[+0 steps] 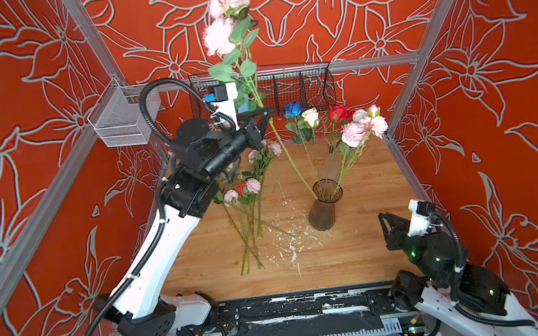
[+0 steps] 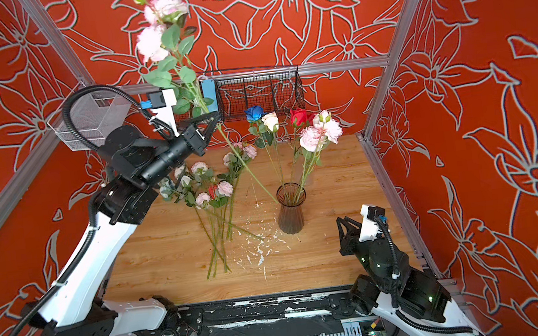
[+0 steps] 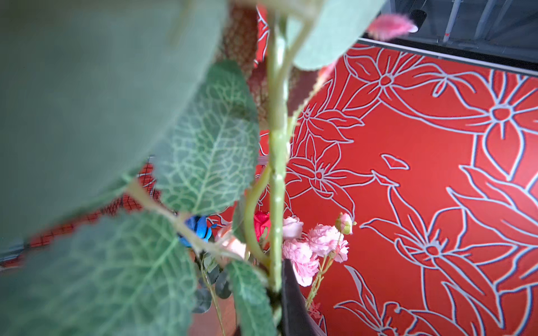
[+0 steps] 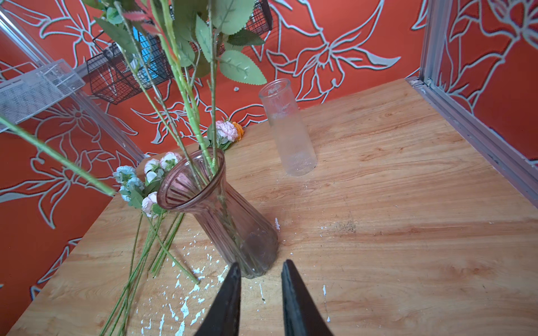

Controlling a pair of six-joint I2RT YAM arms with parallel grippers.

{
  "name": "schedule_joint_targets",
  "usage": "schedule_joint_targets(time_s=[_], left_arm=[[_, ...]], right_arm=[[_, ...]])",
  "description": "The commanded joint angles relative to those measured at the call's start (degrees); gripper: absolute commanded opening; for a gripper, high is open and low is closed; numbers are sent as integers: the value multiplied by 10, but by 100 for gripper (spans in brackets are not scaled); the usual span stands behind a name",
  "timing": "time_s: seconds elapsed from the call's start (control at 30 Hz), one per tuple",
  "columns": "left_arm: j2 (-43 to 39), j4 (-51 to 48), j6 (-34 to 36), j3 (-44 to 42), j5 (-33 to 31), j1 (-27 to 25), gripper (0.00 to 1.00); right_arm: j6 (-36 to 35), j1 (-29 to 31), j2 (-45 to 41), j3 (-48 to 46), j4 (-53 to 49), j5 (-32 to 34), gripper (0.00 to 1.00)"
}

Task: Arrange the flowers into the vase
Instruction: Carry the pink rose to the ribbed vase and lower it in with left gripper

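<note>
Left gripper (image 1: 266, 112) is clamped tight on a peony stem (image 1: 248, 68), roughly mid-length. The stem is tilted, with its pink blooms high against the back wall. Its lower tip is just beside the vase (image 1: 325, 212) rim on the left-arm side, and in the right wrist view I read it as outside the mouth. The vase stands upright on the table (image 1: 371, 178), right of centre, and holds a blue rose (image 1: 292, 109), cream rose (image 1: 310, 116), red rose (image 1: 338, 112) and pink peonies (image 1: 364, 128). The other flowers (image 1: 246, 191) lie loose on the table left of the vase, apart from it, stems pointing toward the arm bases. Right gripper (image 4: 261, 269) sits low to the right of the vase, clear of it, jaws parted slightly with nothing between them. A clear cylinder (image 4: 291, 131) stands behind the vase. White flecks (image 1: 291, 245) litter the table in front.
</note>
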Motion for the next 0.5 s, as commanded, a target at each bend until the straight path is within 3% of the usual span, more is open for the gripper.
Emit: schedule_joint_targets(time_s=[0.0,0.33,0.47], left_arm=[[38,39,60,30,-19,-33,0],[103,81,116,10,-48,-81,0],[100,101,130,-56,-43,-99,0]], right_arm=[[16,2,-11,-10,17,30,27],[15,2,-18,-15,4,36,27],[15,2,-18,-17,5,35,27]])
